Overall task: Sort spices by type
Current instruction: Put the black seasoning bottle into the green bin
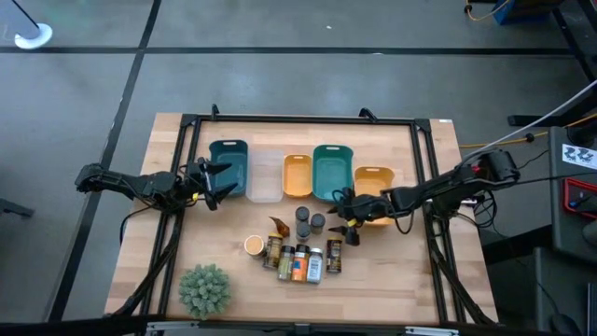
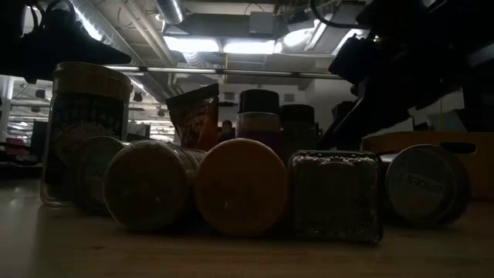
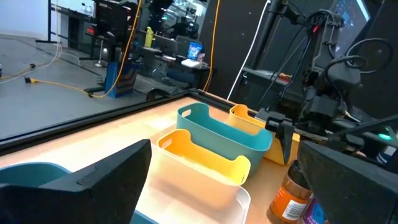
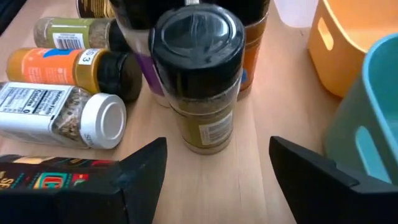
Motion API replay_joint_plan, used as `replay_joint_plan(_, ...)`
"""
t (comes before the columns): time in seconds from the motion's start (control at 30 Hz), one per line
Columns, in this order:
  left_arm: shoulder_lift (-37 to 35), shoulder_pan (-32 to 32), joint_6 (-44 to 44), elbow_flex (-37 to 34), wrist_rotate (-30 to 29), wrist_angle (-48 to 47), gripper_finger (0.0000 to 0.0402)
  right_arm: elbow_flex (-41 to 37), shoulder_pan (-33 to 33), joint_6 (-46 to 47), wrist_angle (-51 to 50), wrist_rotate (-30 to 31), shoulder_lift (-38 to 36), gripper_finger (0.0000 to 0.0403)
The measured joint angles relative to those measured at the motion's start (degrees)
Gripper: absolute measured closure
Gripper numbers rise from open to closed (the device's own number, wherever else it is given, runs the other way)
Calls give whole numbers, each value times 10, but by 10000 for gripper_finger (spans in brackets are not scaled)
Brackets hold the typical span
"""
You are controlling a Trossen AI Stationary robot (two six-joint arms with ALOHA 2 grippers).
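The table point(image 1: 224, 233) is topped with pale wood, its grain visible and its finish matt. The teal tray point(image 3: 227, 134), the orange tray point(image 3: 205, 158) and the clear tray point(image 3: 193, 193) are moulded in smooth plastic with a soft sheen. A clear jar point(image 4: 202, 102) is capped by a glossy black plastic lid and wrapped in a paper label. A lying bottle point(image 4: 59, 118) is made of clear plastic or glass, with a smooth white cap and a printed paper label. The right gripper point(image 4: 217, 168) is seen with matt black fingers point(image 4: 146, 171). A glossy packet point(image 2: 194, 116) is creased.
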Motion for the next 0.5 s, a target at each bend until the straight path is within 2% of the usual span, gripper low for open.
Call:
replay_joint_plan(0.3, 0, 0, 2, 0, 0, 0, 12, 0, 0, -6, 75, -13, 47, 123)
replay_joint_plan(0.5, 0, 0, 1, 0, 0, 0, 12, 0, 0, -16, 83, -28, 48, 123)
